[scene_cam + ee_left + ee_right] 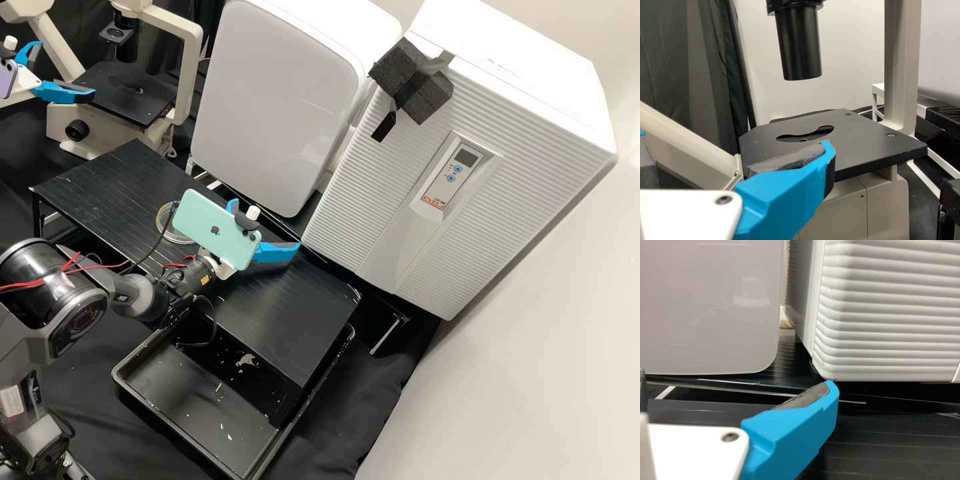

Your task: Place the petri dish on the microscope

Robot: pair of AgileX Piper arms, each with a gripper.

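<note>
Left tool [67, 70] hangs by one microscope [103, 127], right tool [267, 223] over the surface [287, 320], near one dish [164, 228]; both wide open, empty.

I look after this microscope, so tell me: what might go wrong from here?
The left pincer, close beside the microscope stage, might bump it.
The cable looping near the petri dish could snag it.
Set down badly over the stage's curved opening, the dish may tilt.
</note>
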